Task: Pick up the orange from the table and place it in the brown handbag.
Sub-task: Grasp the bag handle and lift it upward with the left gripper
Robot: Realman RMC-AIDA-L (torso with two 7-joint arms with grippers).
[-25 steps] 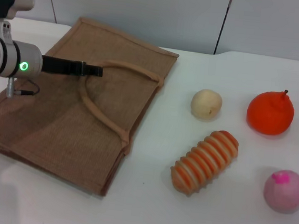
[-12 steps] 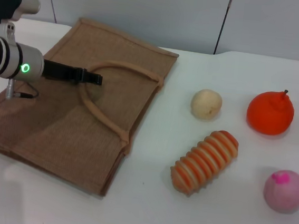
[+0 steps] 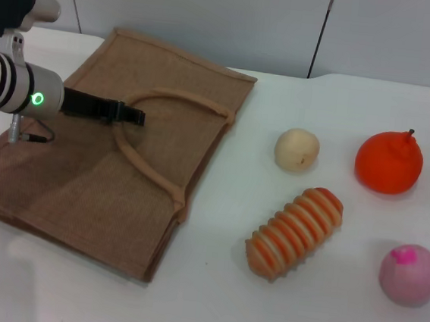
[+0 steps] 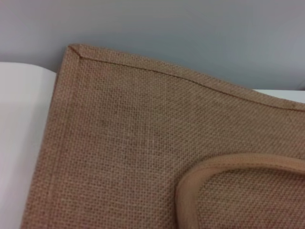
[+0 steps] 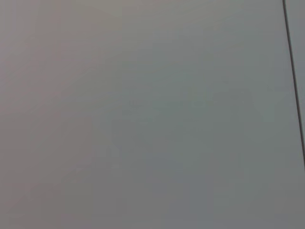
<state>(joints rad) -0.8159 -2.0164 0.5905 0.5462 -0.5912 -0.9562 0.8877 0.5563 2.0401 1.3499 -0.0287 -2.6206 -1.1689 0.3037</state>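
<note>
The orange (image 3: pixel 388 162), bright orange-red with a small dark stem, sits on the white table at the far right. The brown handbag (image 3: pixel 84 171) lies flat at the left, its looping handle (image 3: pixel 150 166) resting on top. My left gripper (image 3: pixel 136 114) hovers low over the bag, its tip right at the bend of the handle, far from the orange. The left wrist view shows the bag's woven surface (image 4: pixel 124 143) and part of the handle (image 4: pixel 228 164) close up. The right arm is out of view; its wrist view shows only a grey wall.
A small beige ball (image 3: pixel 297 149) lies between the bag and the orange. A ribbed orange-and-cream striped oblong (image 3: pixel 295 232) lies in front of it. A pink ball (image 3: pixel 408 274) sits at the front right. A grey wall stands behind the table (image 3: pixel 209 305).
My left gripper has dropped slightly and drawn a little nearer over the bag, closer to the handle. The orange and the other objects have not moved.
</note>
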